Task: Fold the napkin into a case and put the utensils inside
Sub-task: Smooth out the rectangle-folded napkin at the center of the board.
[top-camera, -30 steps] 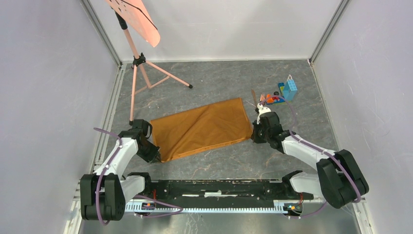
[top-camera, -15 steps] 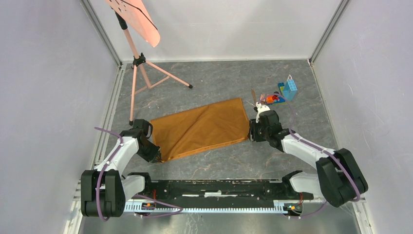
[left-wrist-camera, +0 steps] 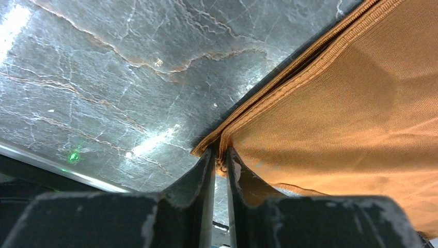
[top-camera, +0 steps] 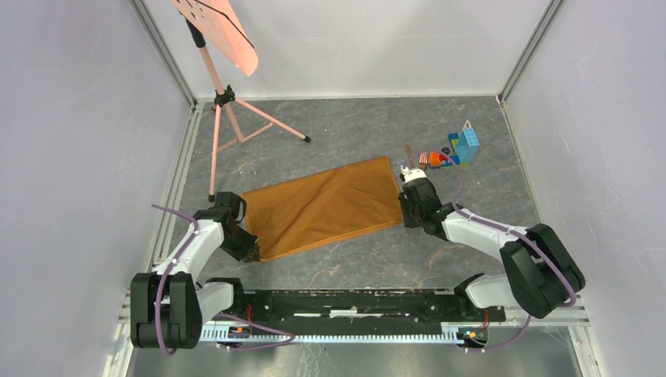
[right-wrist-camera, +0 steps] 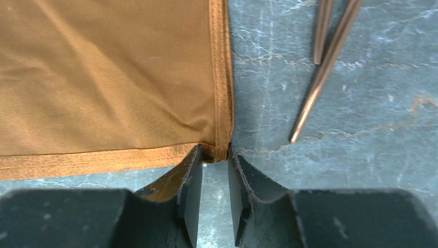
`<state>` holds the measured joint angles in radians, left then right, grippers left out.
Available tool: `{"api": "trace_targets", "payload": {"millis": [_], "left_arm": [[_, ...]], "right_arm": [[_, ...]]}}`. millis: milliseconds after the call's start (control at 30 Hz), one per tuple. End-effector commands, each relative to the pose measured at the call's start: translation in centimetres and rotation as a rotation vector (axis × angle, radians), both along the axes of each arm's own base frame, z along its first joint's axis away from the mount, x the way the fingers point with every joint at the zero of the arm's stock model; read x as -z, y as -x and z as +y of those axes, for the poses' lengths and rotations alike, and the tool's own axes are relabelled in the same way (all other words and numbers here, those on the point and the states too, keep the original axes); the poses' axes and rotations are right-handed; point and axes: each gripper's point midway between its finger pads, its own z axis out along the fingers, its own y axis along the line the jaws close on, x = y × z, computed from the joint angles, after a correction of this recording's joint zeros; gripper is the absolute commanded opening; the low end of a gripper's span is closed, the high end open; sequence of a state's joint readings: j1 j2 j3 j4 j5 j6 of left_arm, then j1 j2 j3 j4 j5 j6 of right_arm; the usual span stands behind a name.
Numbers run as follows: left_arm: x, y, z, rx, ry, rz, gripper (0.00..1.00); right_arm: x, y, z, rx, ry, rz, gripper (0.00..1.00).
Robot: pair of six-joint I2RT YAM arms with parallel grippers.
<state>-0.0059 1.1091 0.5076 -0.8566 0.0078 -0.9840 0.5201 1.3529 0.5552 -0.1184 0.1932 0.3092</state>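
Observation:
The orange-brown napkin (top-camera: 326,206) lies folded in a flat rectangle on the grey marbled table. My left gripper (top-camera: 253,253) is at its near left corner. In the left wrist view the gripper (left-wrist-camera: 221,157) is shut on the bunched hem of the napkin (left-wrist-camera: 335,103). My right gripper (top-camera: 406,216) is at the near right corner. In the right wrist view it (right-wrist-camera: 213,152) stands open, fingertips astride the flat corner of the napkin (right-wrist-camera: 103,77). The utensils (right-wrist-camera: 323,72), two slim brown pieces, lie just right of the cloth and show in the top view (top-camera: 409,151) past its far right corner.
A pile of colourful toy bricks (top-camera: 451,153) sits right of the utensils. A salmon-pink sheet (top-camera: 224,31) on a tripod stand (top-camera: 228,118) occupies the back left. Grey walls close in both sides and the back.
My right gripper has moved left to the napkin's near right corner and gone from shut to open around it. The left arm has hardly moved.

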Motion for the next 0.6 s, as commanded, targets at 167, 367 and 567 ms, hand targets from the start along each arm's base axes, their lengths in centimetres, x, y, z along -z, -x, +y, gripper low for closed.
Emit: {"api": "trace_targets", "payload": {"millis": [167, 367, 567], "left_arm": [[0.1, -0.3, 0.8, -0.043, -0.043, -0.003, 0.26], [-2.9, -0.5, 0.6, -0.026, -0.028, -0.068, 0.56], [-6.8, -1.3, 1.0, -0.013, -0.050, -0.198, 0.66]], "right_arm": [[-1.0, -0.1, -1.3, -0.001, 0.069, -0.026, 0.26], [-3.5, -0.9, -0.3, -0.043, 0.043, -0.060, 0.36], [-4.3, -2.3, 1.3, -0.095, 0.005, -0.082, 0.54]]}}
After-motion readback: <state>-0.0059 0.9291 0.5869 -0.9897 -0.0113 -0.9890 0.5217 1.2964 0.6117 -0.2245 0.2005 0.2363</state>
